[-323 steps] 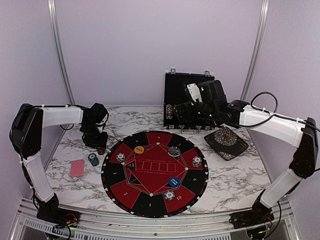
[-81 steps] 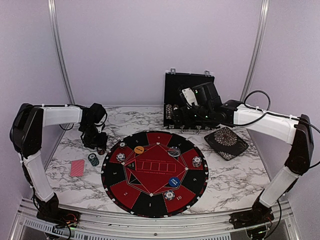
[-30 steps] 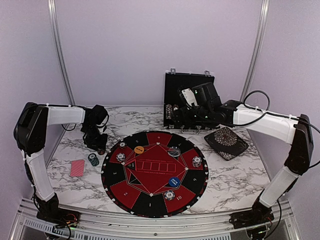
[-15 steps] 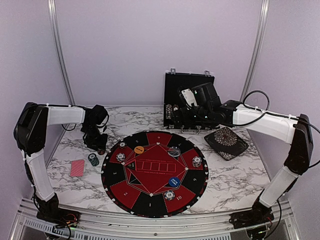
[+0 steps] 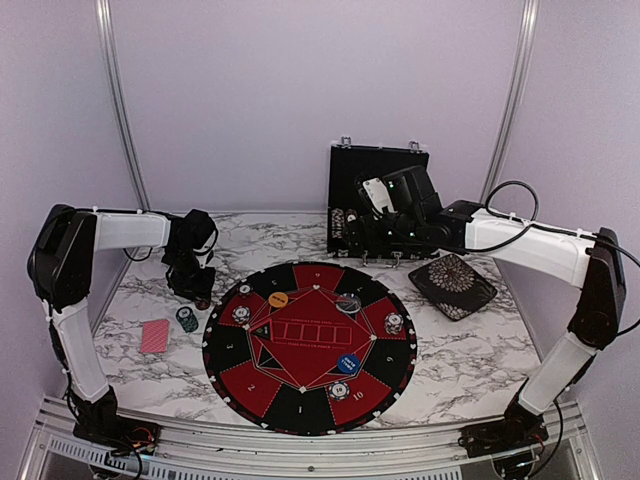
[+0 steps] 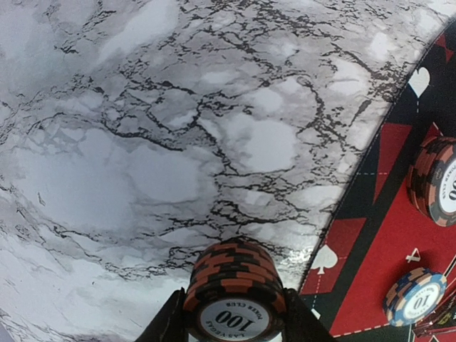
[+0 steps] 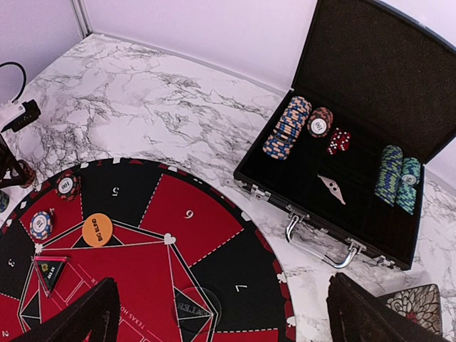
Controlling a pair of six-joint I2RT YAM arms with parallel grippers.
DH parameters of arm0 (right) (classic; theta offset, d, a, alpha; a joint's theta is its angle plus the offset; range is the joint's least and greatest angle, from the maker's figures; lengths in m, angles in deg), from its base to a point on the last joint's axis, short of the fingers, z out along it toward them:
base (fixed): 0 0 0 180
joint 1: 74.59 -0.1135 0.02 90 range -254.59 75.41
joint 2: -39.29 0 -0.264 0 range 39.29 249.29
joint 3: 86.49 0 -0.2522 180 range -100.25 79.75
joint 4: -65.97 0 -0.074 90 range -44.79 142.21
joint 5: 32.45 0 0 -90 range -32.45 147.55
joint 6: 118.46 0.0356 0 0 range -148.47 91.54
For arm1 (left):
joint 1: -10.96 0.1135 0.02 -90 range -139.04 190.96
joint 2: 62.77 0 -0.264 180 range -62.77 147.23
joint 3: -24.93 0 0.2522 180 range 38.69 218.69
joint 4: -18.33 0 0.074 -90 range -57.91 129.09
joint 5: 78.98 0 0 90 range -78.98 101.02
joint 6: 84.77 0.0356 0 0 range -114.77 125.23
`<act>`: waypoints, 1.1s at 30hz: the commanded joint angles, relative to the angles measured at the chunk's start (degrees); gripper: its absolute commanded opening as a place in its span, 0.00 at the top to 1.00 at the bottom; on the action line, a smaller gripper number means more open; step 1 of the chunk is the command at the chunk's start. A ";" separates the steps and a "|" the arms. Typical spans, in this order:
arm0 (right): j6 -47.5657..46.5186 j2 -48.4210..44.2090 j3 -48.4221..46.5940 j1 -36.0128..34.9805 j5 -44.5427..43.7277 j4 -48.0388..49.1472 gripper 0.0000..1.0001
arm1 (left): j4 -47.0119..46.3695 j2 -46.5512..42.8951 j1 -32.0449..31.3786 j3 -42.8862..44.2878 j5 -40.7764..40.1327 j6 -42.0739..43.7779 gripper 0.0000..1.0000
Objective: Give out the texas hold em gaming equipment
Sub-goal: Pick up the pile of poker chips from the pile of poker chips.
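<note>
My left gripper (image 5: pixel 200 295) is shut on a short stack of red-and-black "100" chips (image 6: pixel 235 288), low over the marble just left of the mat. My right gripper (image 7: pixel 224 320) is wide open and empty above the mat's far edge, near the open chip case (image 5: pixel 378 205). Chip stacks lie on the mat at the left (image 5: pixel 241 315), far left (image 5: pixel 245 289), right (image 5: pixel 394 323) and front (image 5: pixel 340 390). Orange (image 5: pixel 278 299), clear (image 5: pixel 348 303) and blue (image 5: pixel 348 364) buttons lie on the mat. A teal chip stack (image 5: pixel 186 318) and a red-backed card (image 5: pixel 154 336) lie on the table at left.
The round red-and-black mat (image 5: pixel 300 410) fills the table's middle. The case holds blue-orange chips (image 7: pixel 287 127), a red-black chip (image 7: pixel 320 122), red dice (image 7: pixel 338 140) and teal stacks (image 7: pixel 395 174). The black patterned dish (image 5: pixel 452 285) sits at right.
Since the oldest frame a chip stack has appeared on the mat's far-left spot and my right gripper has shifted a little left by the case. Over the last second nothing visibly moves.
</note>
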 commanded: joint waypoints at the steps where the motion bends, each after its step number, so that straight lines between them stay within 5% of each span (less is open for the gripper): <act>1: 0.25 0.43 -3.03 0.36 0.15 -0.04 0.02 | 0.78 -1.76 -0.20 1.71 -1.21 0.74 0.67; 33: 0.39 0.53 -3.03 0.40 0.16 -0.04 0.01 | 4.47 -3.32 -2.94 5.59 -2.18 0.79 0.69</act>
